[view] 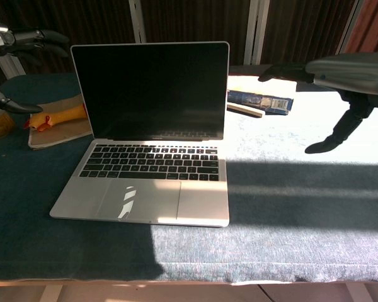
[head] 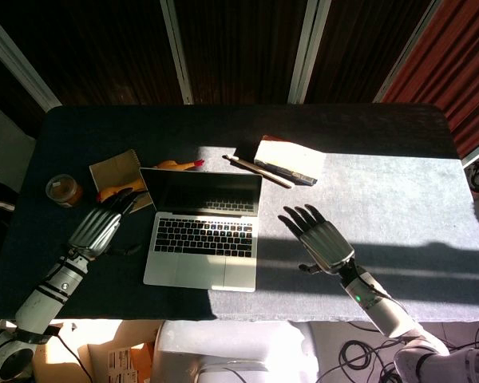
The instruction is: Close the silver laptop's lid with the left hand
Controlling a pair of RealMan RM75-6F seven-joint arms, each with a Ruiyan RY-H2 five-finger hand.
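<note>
Two hands up, both empty. Left hand (head: 98,227) hovers with fingers spread, holding nothing, just left of the silver laptop (head: 203,231), fingertips near the lid's left edge; not touching as far as the head view shows. In the chest view only its fingertips (view: 25,39) show, at the top left corner, level with the lid's top. Right hand (head: 319,237) is flat, fingers apart, empty, over bare cloth right of the laptop, apart from it.

Laptop is open, screen dark and upright, base square to the near table edge, left of centre. Open room in front of the lid and on its right side.

Behind the left hand: notebook (head: 116,170) and yellow rubber chicken (view: 58,117), close to the lid's left rear. Small jar (head: 64,191) further left. Book (head: 290,159) and stick (head: 258,171) behind the laptop's right.

Table (head: 399,199) has dark blue cloth, hard sunlight across the right half, the rest in shadow. Dark panelled wall behind.
</note>
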